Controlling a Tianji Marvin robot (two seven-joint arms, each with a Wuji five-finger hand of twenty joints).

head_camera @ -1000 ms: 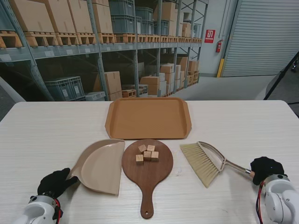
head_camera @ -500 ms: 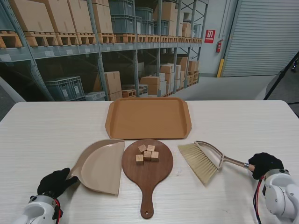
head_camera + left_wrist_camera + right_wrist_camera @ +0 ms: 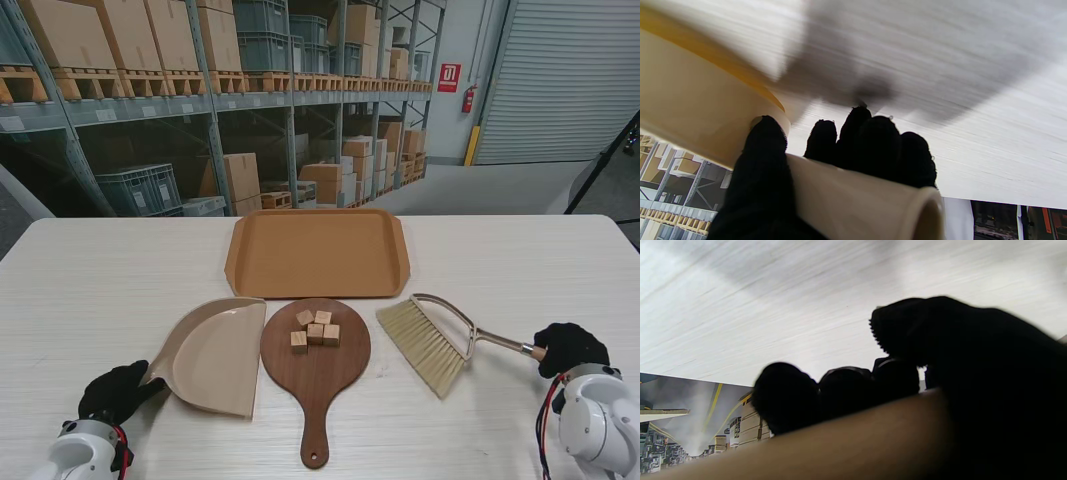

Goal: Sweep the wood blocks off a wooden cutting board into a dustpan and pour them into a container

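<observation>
Stand view | left hand (image 3: 118, 391) clamped on dustpan (image 3: 212, 356) handle, right hand (image 3: 567, 348) clamped on brush (image 3: 432, 338) handle | five wood blocks (image 3: 315, 328) unswept on cutting board (image 3: 315, 372) between tools | tray (image 3: 316, 253) beyond, unfilled | sweep, pour pending

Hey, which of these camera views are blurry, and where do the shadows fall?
Stand view: sharp, evenly lit. Left wrist view: table streaked with blur, a broad dark shadow beyond the left hand gripping the dustpan. Right wrist view: right hand a soft, dark silhouette on the brush handle.
</observation>
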